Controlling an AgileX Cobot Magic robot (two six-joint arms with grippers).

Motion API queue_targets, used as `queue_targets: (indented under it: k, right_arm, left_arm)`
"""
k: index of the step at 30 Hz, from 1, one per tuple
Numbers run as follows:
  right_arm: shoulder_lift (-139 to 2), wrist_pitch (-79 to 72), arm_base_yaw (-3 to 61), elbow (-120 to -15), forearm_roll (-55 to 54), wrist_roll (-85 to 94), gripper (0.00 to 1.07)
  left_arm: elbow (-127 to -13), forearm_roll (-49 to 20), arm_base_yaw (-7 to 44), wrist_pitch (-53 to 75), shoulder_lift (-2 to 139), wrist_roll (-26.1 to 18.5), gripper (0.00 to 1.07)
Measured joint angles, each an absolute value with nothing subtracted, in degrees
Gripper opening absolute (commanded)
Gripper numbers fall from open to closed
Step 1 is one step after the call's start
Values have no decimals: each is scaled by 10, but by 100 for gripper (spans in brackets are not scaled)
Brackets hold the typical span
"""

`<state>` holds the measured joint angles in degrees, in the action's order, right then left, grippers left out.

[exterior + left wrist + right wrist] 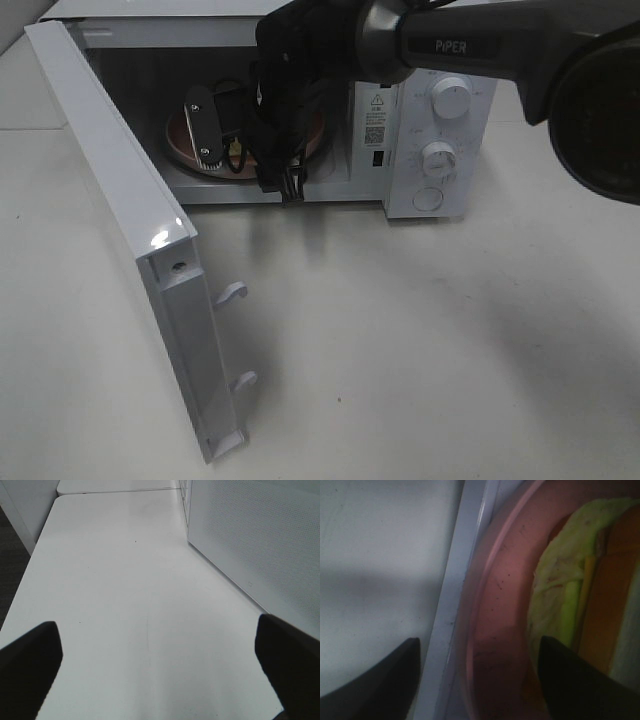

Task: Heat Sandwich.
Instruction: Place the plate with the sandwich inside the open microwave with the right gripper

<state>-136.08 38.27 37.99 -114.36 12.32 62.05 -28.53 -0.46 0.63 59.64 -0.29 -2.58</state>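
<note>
**Sandwich is in the oven, right tool open at the plate rim**

Your sandwich (565, 595) lies on the pink plate (505, 605), and the plate sits on the floor of the microwave (430, 130), just behind the front sill. The door (120, 220) is swung wide open towards the left side, which is what gives the right arm (470, 45) room to reach straight into the cavity.

Your right gripper (479, 645) has its jaws apart. One finger is outside the plate's edge over the sill, and the other is inside it, next to the sandwich. The rim runs between them, and nothing looks pinched. Judging from that, the plate is resting on its own weight and the placing step is as good as done.

Your left gripper (157, 625) is also wide open and empty. It hangs over the bare table (125, 580) beside the door, probably parked clear of the swing and close enough to push the door shut when you need it.

The next move calls for a straight pull-back of the right arm. The inner finger is close to the bread and the rim, so a sideways drift could drag the plate out or tip the layers. After that come the door and the dials (452, 98).
</note>
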Motion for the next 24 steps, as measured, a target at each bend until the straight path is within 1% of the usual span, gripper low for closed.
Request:
queue_targets:
  k: [16,24]
  right_arm:
    - [-1361,374,380,-1139,123,592,75]
    - [-1338,324,380,-1086,124,584,75]
  left_arm:
    - [-285,-5,6,596,-3,-26,104]
    - [-285,-5,6,596,-3,-26,104]
